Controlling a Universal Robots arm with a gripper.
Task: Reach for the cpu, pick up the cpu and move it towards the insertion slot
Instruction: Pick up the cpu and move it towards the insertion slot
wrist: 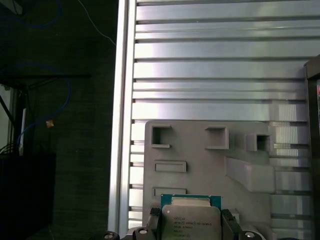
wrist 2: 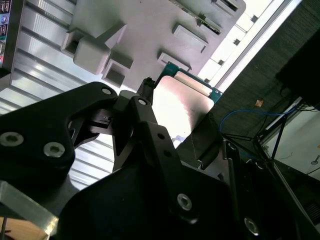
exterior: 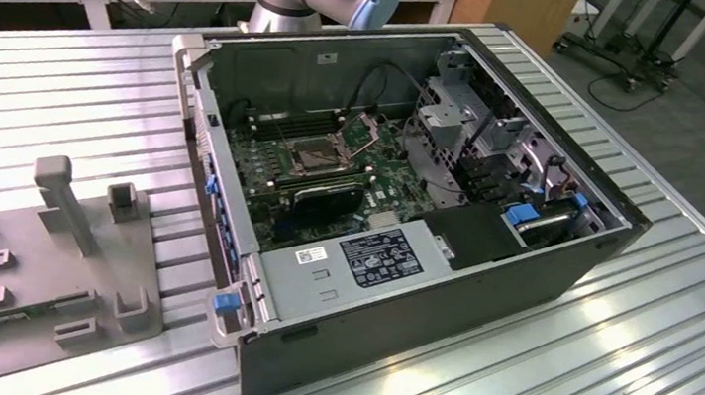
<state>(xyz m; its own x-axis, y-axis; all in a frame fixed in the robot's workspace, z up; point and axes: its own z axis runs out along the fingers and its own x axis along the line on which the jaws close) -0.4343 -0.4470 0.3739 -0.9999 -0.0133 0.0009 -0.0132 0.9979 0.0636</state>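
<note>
First wrist view: my black claw (wrist: pixel 191 226) pinches the thin square silvery-faced cpu (wrist: pixel 190 214) between two fingers, over the grey plastic tray (wrist: pixel 200 165) on the ribbed metal table (wrist: pixel 210 75). Exterior view: the silvery-framed square insertion slot (exterior: pixel 310 156) sits inside the open black computer case (exterior: pixel 447 303), well apart from that tray.

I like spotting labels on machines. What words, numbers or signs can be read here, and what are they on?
Nothing can be quoted; all the print is too small to read.
Cpu, first wrist view: several lines of dark print on its face, unreadable.
White label on the case: bars and print, unreadable.
Black label beside it: pale print and symbols, unreadable.
</note>
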